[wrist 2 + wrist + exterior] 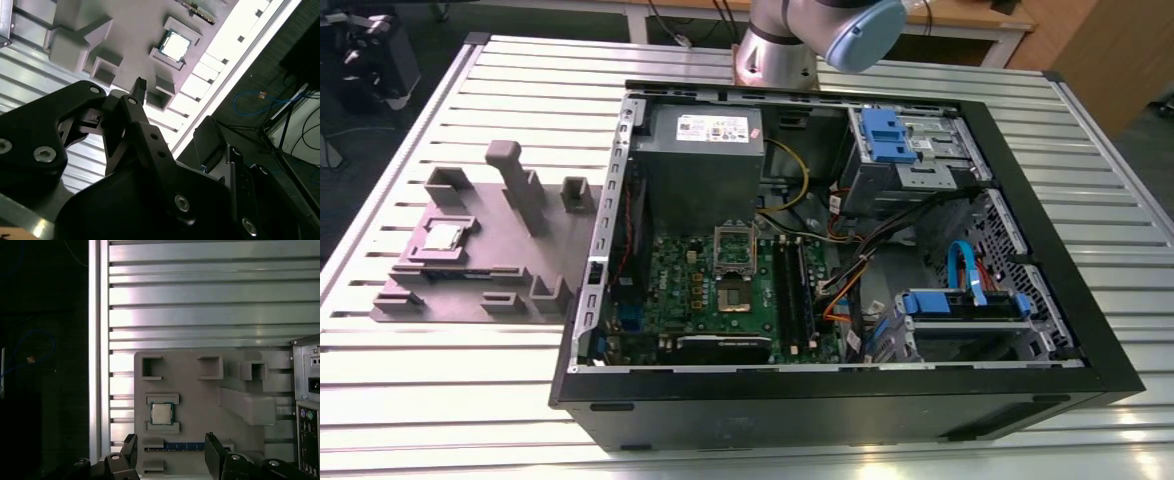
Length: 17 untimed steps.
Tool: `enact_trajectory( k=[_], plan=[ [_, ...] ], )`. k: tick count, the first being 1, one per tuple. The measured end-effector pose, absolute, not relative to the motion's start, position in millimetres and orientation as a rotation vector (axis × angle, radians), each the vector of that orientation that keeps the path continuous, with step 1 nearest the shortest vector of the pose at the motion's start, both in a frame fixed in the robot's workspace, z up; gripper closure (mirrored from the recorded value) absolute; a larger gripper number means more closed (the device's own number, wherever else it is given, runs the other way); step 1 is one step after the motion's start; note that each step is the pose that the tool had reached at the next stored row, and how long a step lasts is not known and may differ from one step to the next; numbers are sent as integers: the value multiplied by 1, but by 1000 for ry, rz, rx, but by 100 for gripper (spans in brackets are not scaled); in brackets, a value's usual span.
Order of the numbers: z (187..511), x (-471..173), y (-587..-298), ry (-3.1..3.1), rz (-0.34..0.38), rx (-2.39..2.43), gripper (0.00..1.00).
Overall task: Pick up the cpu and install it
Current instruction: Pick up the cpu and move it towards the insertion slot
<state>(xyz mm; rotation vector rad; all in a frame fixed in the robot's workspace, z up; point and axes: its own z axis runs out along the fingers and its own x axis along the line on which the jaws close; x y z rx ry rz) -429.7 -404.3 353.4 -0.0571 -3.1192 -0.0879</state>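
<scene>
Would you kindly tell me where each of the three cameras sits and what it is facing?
Exterior view: off the arm, raised, looking down on the table, open computer case and grey holder; the arm shows.
First wrist view: on the arm, facing down at the holder and cpu; the open claw shows.
Second wrist view: on the arm, looking obliquely past the claw at the cpu.
Shared: all three show the cpu in the holder.

cpu (161, 413) | small flat square, shiny silver-grey top, thin dark rim | lying flat, face up, in a framed pocket of the grey holder (200, 395) | ahead of the gap between the fingers (214, 455), touching neither
</scene>
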Motion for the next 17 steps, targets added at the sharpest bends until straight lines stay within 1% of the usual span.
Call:
enact_trajectory(
  k=[17],
  plan=[
    [336,-430,-407,-3118,-87,-48,35]
  ],
)
